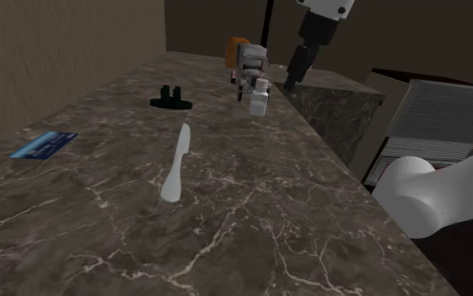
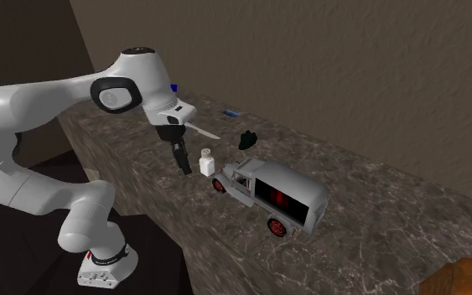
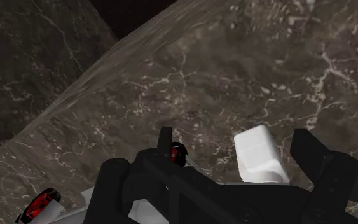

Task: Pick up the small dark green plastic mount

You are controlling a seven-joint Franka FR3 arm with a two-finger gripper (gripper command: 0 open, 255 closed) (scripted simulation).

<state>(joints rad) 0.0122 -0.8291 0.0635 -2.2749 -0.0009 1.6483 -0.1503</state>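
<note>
The small dark green mount sits upright on the marble counter, toward its far side by the wall. My gripper hangs low over the counter's near edge, right beside a small white bottle and well away from the mount. In the wrist view the gripper is open, the bottle showing between its spread fingers without being touched.
A grey toy truck with red wheels stands just past the bottle. A white knife-shaped piece and a blue card lie on the counter. An orange object sits beyond the truck. A wall backs the counter.
</note>
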